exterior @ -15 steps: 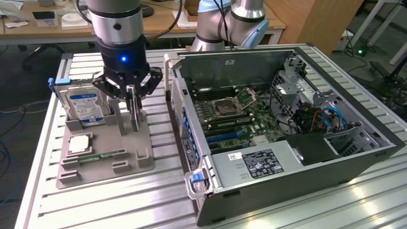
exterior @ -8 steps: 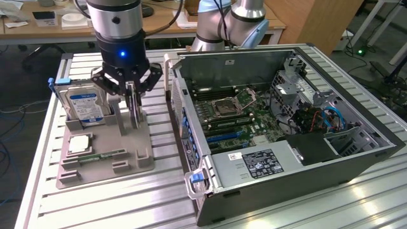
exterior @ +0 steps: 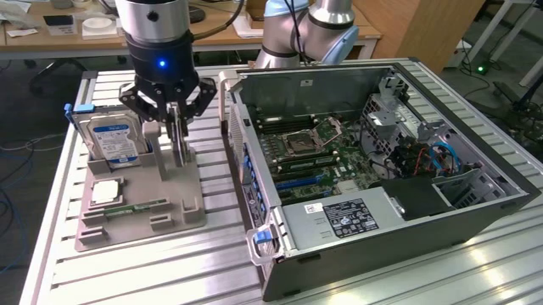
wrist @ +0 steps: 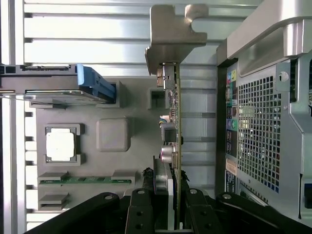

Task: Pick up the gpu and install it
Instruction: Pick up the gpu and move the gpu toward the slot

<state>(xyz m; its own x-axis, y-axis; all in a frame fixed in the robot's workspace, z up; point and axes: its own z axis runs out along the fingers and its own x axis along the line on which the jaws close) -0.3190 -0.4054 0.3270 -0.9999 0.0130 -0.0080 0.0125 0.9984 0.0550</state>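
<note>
Green gpu [wrist: 174, 114] stands edge-on — clamped inside the end effector [wrist: 168, 197].

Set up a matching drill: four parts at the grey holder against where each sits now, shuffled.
1 green gpu card with silver bracket
2 silver hard drive with blue-white label
3 narrow green memory stick
4 square silver processor chip

A flat in a square recess
B upright in the grey holder's slot
C clamped on edge in the tool
D in a long groove

Pairs: 1-C, 2-B, 3-D, 4-A

A robotics lab: robot arm [exterior: 316, 28], slatted aluminium bench [exterior: 170, 273], opened computer case [exterior: 407, 244].
</note>
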